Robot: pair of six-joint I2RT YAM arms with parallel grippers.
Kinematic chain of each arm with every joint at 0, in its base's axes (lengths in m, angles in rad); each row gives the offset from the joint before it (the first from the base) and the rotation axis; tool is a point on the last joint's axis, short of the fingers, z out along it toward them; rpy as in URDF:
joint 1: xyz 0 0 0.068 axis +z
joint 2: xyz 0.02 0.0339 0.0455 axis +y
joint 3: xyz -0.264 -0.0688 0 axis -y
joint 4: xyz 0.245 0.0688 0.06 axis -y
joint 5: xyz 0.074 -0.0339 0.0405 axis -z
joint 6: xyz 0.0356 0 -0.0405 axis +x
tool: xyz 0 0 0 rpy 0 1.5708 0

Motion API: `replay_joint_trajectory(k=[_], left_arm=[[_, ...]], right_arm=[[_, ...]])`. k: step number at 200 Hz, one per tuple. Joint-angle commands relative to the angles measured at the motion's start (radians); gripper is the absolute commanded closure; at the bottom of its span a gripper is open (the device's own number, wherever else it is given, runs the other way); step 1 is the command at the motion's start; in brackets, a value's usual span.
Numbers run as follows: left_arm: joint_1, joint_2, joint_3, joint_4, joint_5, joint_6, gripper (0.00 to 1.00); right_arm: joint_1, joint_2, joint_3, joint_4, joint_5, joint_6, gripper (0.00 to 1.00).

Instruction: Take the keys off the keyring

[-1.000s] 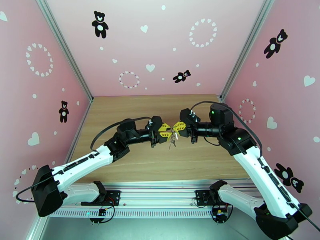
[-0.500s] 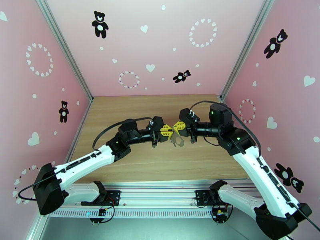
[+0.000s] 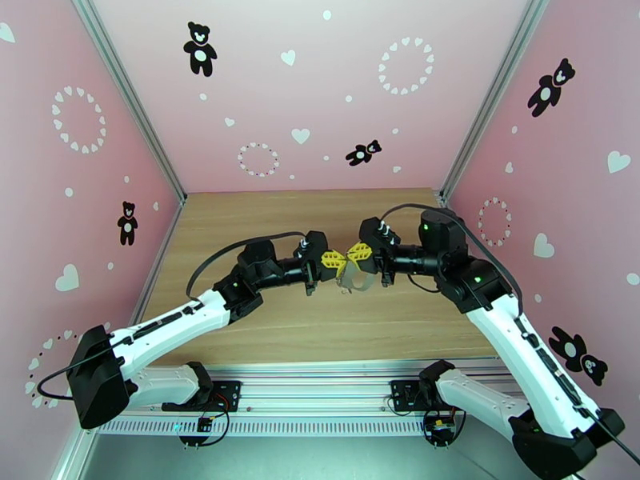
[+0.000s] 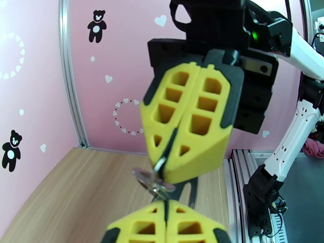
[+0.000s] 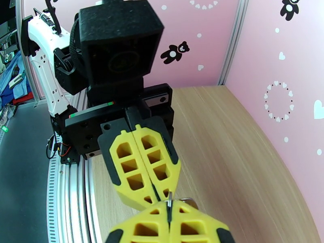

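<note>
In the top view the left arm (image 3: pixel 172 322) reaches in from seven o'clock across the wooden table (image 3: pixel 264 222). Its left gripper (image 3: pixel 334 262) points toward three o'clock at the middle of the table. The yellow fingers are pressed flat together with no gap between them. In its own wrist view the tips pinch the near end of the keys (image 4: pixel 153 182), a small dark metal cluster held in the air above the wood.

Just past those tips, at five o'clock from them in the top view, the keyring (image 3: pixel 358 282) hangs as a pale greyish oval loop clear of the table. In the left wrist view a silvery ring sits at twelve o'clock from the keys and runs up into the seam of the opposite fingers. Which piece each pair of pads holds is too small to tell exactly.

The right gripper (image 3: pixel 355 254) faces nine o'clock, nearly tip to tip with the left one. Its jaws are likewise closed tight, and they clamp the ring end of the keyring. The right wrist view shows a thin metal sliver caught in its own seam. The right arm (image 3: pixel 512 330) runs back toward five o'clock.
</note>
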Motion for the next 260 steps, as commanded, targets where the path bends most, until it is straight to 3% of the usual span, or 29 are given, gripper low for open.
replay_joint_trajectory(k=[1, 85, 132, 180, 210, 260], left_arm=[[-0.002, 0.003, 0.046, 0.016, -0.042, -0.048, 1.00], [0.011, -0.027, 0.067, -0.002, -0.050, -0.142, 1.00], [0.013, -0.054, 0.042, -0.018, -0.077, -0.112, 1.00], [0.013, -0.095, -0.014, -0.044, -0.075, -0.016, 0.89], [0.011, -0.083, -0.029, -0.043, -0.028, 0.032, 0.80], [-0.001, -0.047, -0.026, -0.002, 0.019, 0.063, 0.75]], right_arm=[[0.001, -0.020, 0.002, -0.019, -0.006, -0.018, 1.00], [0.014, -0.026, -0.001, -0.060, 0.068, -0.078, 1.00], [0.001, -0.009, 0.020, -0.013, 0.038, 0.003, 1.00], [-0.062, 0.002, 0.010, 0.026, -0.096, 0.062, 1.00], [-0.075, 0.003, 0.000, 0.053, -0.129, 0.076, 1.00], [-0.078, 0.000, -0.030, 0.121, -0.155, 0.115, 1.00]])
